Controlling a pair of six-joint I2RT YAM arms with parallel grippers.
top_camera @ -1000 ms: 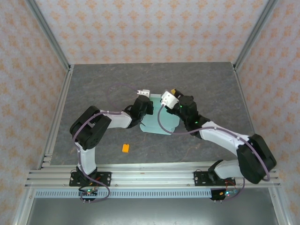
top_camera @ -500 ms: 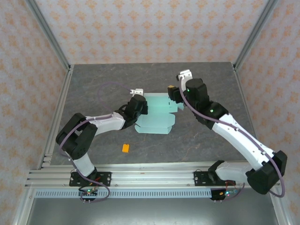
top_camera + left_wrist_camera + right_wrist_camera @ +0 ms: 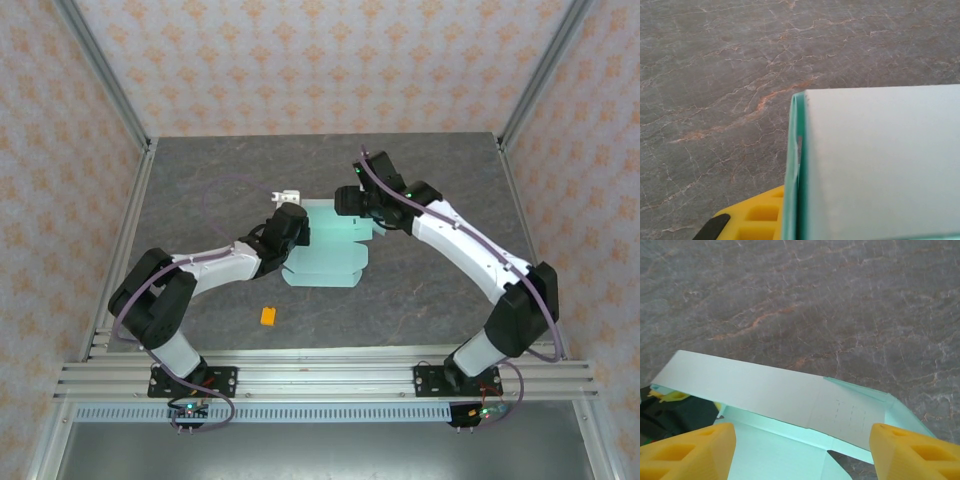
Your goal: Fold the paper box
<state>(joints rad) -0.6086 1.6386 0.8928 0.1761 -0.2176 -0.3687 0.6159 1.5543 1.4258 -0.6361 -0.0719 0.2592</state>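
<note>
Grey table (image 3: 200, 180): your left gripper (image 3: 290, 212) pinches the paper box (image 3: 328, 255) steady so your empty, wide-open right gripper (image 3: 802, 450) can fold.

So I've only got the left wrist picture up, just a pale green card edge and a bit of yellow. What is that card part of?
Observer: From above, it's the paper box, a mostly flat cut-out sheet on the grey table. The left gripper sits at its left edge, apparently shut on a flap.
Visitor: Is the other arm doing anything?
Observer: The right gripper is over the sheet's far right corner. Its own camera shows its yellow fingers spread wide with nothing gripped.
Visitor: Anything else on the table?
Observer: A small orange block lies nearer the arm bases, apart from the sheet.
</note>
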